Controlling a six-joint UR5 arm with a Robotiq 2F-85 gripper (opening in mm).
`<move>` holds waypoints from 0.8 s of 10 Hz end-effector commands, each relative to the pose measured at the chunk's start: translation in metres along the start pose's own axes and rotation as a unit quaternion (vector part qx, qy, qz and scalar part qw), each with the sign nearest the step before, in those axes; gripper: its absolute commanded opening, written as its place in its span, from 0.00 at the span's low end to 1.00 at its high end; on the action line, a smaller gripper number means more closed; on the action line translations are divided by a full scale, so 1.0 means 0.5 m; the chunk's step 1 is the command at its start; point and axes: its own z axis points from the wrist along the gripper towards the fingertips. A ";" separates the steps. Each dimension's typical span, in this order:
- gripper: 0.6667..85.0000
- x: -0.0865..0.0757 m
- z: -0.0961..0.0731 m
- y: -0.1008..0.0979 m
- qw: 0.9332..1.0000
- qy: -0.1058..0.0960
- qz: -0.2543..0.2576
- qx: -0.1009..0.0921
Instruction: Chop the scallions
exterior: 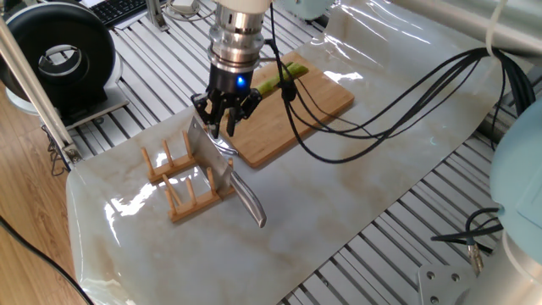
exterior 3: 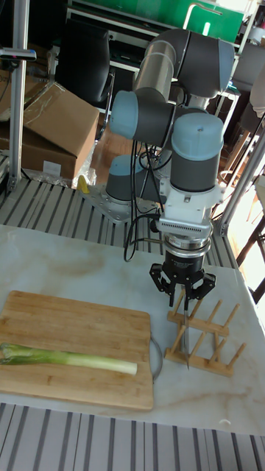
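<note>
Marble-patterned table [exterior: 356,186] on a slatted frame. A scallion lies whole on the cutting board [exterior 3: 73,327], uncut. Beside the board, a wooden rack [exterior: 182,182] holds the knife [exterior: 222,168] upright, handle accessible. End effector [exterior: 225,127] hovers over the knife, fingers spread, empty, apparently lining up a grasp.

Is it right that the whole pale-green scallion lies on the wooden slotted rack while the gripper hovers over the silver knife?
Not quite. The whole pale-green scallion lies on the bamboo cutting board, not on the wooden slotted rack. The tall fixed view shows it clearly. The rest holds: the gripper hovers over the silver knife, which stands in the rack.
</note>
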 end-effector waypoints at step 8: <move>0.38 0.039 0.034 0.025 0.999 0.021 -0.048 0.001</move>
